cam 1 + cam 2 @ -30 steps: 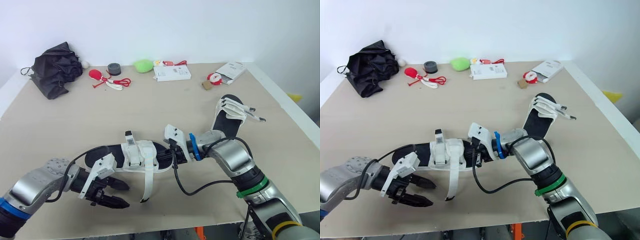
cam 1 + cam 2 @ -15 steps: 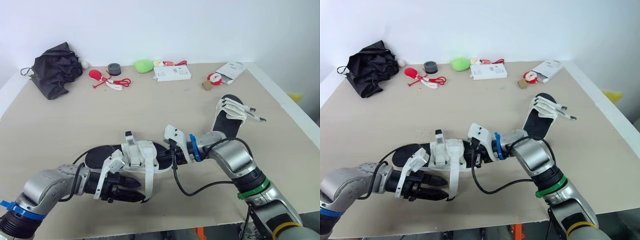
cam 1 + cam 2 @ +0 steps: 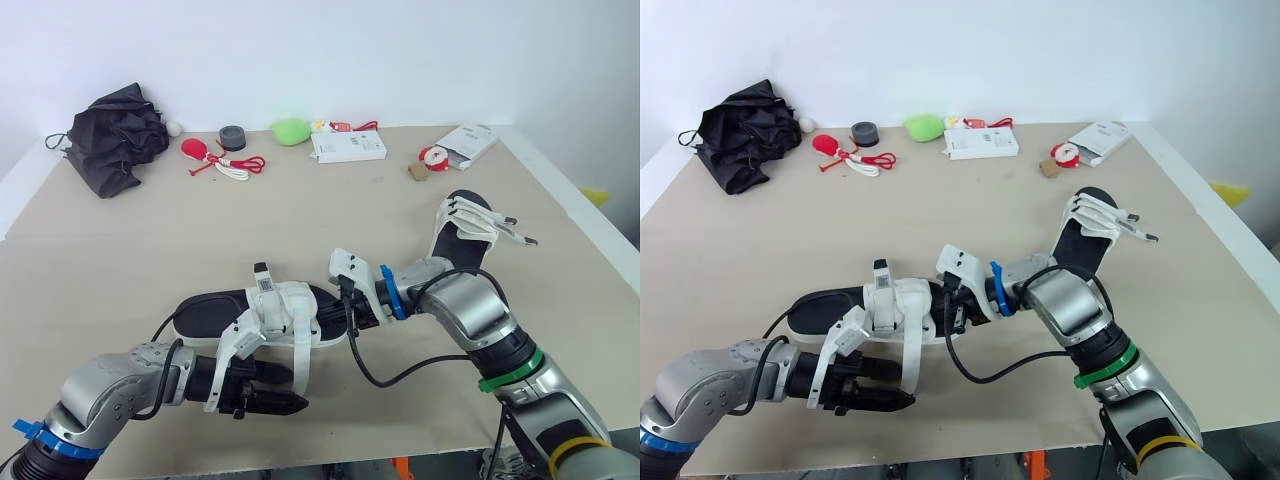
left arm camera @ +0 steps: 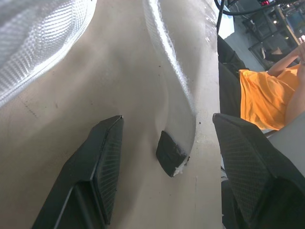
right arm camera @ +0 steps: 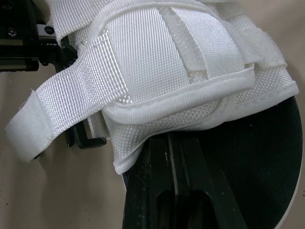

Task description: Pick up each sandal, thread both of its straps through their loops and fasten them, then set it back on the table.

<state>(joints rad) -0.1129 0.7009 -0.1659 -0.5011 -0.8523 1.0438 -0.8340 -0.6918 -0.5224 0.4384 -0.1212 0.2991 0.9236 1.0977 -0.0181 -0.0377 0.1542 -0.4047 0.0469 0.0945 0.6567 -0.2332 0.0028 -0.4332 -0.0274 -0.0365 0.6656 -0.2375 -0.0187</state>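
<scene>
near sandal lies mid table, r gripper clamped on its sole end; l gripper jaws apart either side of loose strap tip; 2nd sandal well apart, right

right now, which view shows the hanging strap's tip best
The left wrist view: the strap tip lies between the open fingers of the left gripper, dark patch visible. The eye views show the whole strap trailing from the sandal, tip small.

The left hand has slid right, its open fingers now straddling the loose sandal strap.
</scene>
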